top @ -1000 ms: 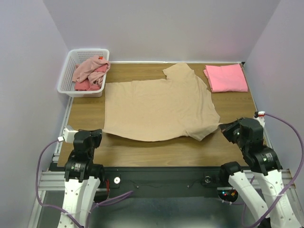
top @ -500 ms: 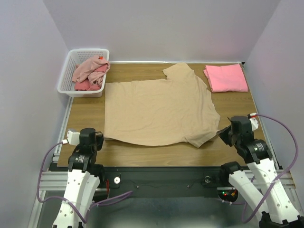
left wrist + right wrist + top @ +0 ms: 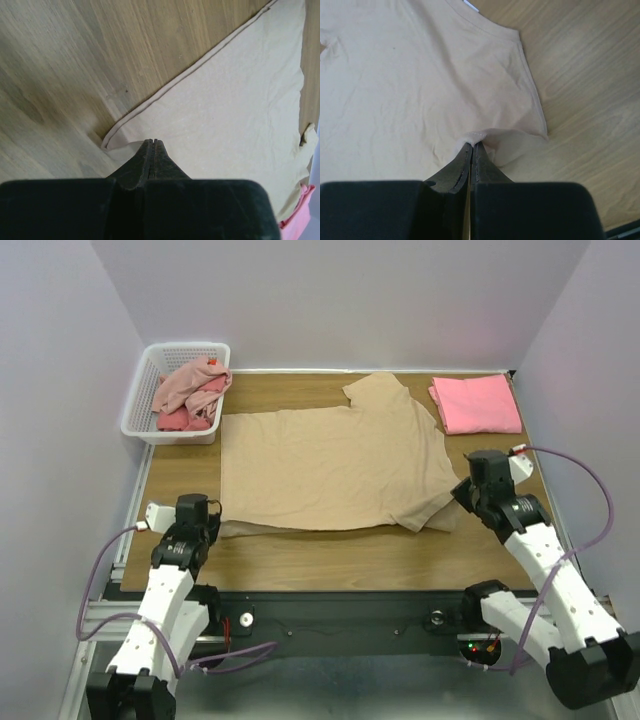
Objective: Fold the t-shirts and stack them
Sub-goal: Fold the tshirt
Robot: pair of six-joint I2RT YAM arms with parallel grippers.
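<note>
Beige t-shirt [image 3: 330, 465] lies spread across table [image 3: 330, 560]. Left gripper [image 3: 154, 142] pinches its near-left hem corner; right gripper [image 3: 472, 145] pinches cloth at near-right edge. Salmon-pink t-shirt [image 3: 476, 404] folded, far-right corner

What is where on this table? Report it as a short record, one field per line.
beige shirt: spread flat across the middle of the table, not yet folded
left jaws: shut on the beige shirt's near left corner
right jaws: shut on its near right edge, cloth bunched at the tips
bright pink shirt: folded, far right corner
basket: white, far left corner
crumpled shirts: dusty pink and red, inside the basket
</note>
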